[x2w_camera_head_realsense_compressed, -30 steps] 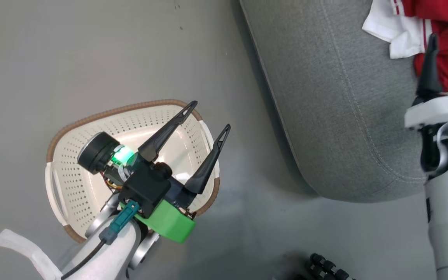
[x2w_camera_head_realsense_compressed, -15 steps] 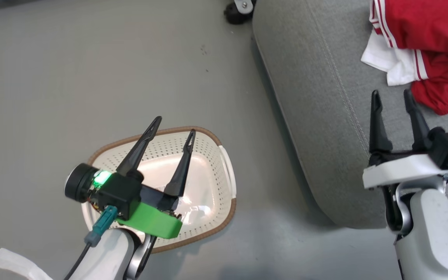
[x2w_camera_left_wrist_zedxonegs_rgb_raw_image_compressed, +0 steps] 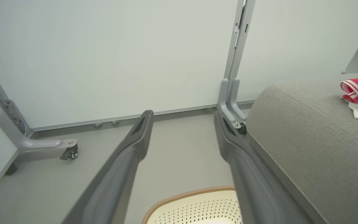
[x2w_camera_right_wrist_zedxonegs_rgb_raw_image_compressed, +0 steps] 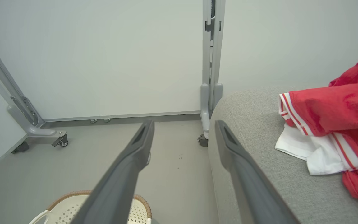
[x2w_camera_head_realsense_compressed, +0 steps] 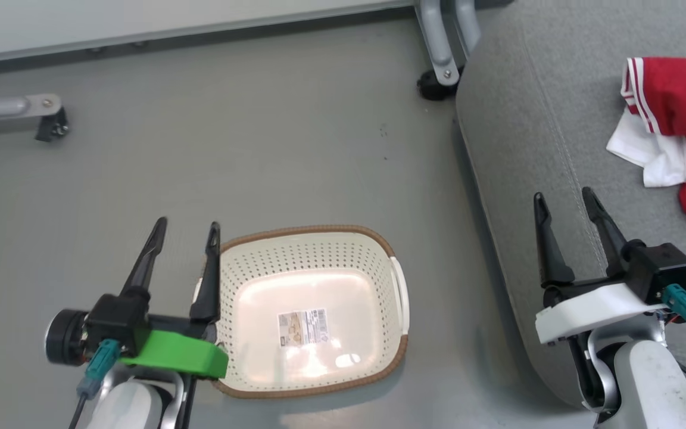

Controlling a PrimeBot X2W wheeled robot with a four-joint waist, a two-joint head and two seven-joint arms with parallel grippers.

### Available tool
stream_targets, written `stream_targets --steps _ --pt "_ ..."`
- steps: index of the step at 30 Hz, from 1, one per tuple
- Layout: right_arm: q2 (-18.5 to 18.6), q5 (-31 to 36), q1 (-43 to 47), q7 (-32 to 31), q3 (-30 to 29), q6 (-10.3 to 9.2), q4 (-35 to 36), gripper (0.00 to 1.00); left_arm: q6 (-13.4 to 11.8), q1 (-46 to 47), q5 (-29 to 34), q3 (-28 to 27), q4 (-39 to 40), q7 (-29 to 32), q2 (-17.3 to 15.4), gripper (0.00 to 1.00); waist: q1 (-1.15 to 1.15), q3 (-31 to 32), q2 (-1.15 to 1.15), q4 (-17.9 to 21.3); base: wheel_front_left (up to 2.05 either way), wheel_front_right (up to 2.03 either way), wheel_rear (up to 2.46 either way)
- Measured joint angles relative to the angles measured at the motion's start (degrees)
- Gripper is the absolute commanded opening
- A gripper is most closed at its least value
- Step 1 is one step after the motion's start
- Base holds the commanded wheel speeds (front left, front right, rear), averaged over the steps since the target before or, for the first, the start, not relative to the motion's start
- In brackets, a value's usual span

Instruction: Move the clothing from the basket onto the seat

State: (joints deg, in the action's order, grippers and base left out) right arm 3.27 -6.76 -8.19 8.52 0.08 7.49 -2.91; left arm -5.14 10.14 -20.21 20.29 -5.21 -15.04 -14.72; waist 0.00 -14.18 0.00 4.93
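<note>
**Grey floor, white wall: clothes on seat**

Floor [x2w_camera_head_realsense_compressed: 259, 149] is grey, with white wall panels [x2w_camera_left_wrist_zedxonegs_rgb_raw_image_compressed: 104, 62] behind and caster legs [x2w_camera_head_realsense_compressed: 438, 59] at their base. On my feed the basket [x2w_camera_head_realsense_compressed: 313, 229] sits on the floor to the left of the seat [x2w_camera_head_realsense_compressed: 527, 119], not touching it. A label sticker [x2w_camera_head_realsense_compressed: 302, 326] shows on its bottom. Clothing [x2w_camera_head_realsense_compressed: 676, 101] lies bunched on the seat top, red w/ white panel + stripe trim, at the right edge of head cam. L gripper [x2w_camera_head_realsense_compressed: 188, 223]: fingers apart, holding nothing, just beside the basket's left rim. R gripper [x2w_camera_head_realsense_compressed: 562, 193]: fingers apart too, nothing in it, over the seat's edge and apart from the clothing.
</note>
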Motion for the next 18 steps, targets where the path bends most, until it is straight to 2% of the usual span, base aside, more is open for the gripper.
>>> stream_targets --steps 7,18 --pt "-0.2 0.5 3.3 -1.9 0.4 0.0 2.1 1.0 0.6 -4.7 0.4 -5.7 -1.3 0.0 1.5 1.0 0.0 3.9 0.0 -2.6 0.0 0.0 0.0" --pt "-0.3 0.2 8.6 -4.2 0.8 0.0 4.3 1.0 3.2 -10.1 3.2 -9.7 -2.9 0.0 3.8 1.0 0.0 8.9 0.0 -4.2 0.0 0.0 0.0"
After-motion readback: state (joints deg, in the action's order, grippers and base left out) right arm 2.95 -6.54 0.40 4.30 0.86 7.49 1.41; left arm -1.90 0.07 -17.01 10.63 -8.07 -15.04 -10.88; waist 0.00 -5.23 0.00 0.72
